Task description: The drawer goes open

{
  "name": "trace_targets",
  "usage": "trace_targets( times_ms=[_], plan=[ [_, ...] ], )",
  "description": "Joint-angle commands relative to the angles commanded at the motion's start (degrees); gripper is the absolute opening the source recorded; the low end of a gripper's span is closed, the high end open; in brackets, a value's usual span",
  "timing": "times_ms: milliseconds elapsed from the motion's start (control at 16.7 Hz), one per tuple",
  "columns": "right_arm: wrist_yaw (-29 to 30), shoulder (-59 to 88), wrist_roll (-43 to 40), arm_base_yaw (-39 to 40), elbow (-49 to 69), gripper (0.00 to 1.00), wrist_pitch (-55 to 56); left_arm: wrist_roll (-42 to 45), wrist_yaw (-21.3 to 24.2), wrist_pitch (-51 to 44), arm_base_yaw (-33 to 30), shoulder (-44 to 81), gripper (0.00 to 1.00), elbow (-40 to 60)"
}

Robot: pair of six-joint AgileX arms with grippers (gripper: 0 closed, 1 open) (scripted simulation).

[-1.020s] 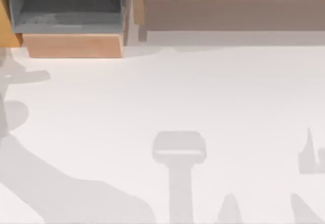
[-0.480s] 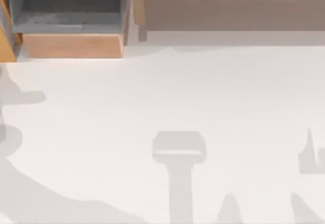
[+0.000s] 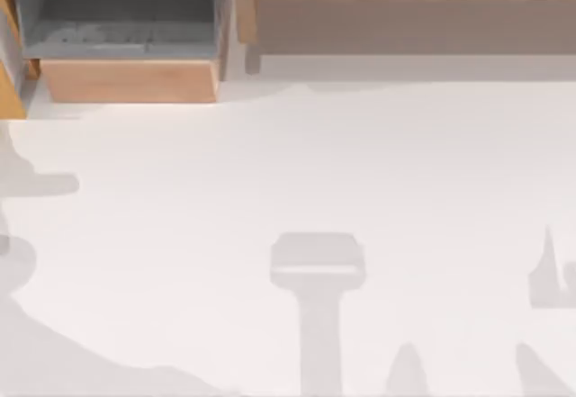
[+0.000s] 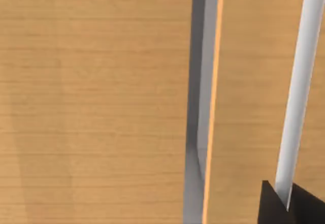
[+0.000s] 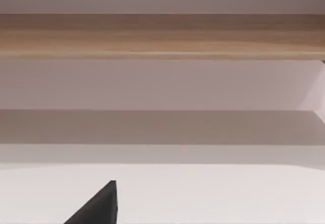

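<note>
An open grey compartment stands at the table's far left corner, above a light wooden base [image 3: 130, 80]. In the left wrist view, wood-grain panels [image 4: 96, 102] are very close, with a grey gap [image 4: 198, 107] between them. A silver bar [image 4: 299, 82] slants across, and its end meets the dark tip of my left gripper [image 4: 289, 209]. A dark tip of my right gripper [image 5: 96, 206] hangs over the white table, facing a long wooden shelf [image 5: 162, 36].
A long wooden shelf unit [image 3: 405, 10] runs along the far edge to the right of the grey compartment. The drawer's orange-brown wooden front [image 3: 9, 91] sits at the left edge beside the grey compartment. Arm shadows lie on the white table [image 3: 297, 172].
The left arm's shadow on the table has drawn back toward the left edge. The orange-brown drawer front at the left edge has shifted nearer. The drawer has come further open.
</note>
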Motion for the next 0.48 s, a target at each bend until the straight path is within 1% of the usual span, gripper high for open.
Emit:
trace_targets(
  times_ms=[360,480],
  plan=[
    [0.0,0.0,0.0,0.0,0.0,1.0,0.0,0.2,4.0,6.0,4.2,-4.7,0.0,-11.1],
    [0.0,0.0,0.0,0.0,0.0,1.0,0.0,0.3,4.6,7.2,5.1,-5.6,0.0,-13.0]
  ],
)
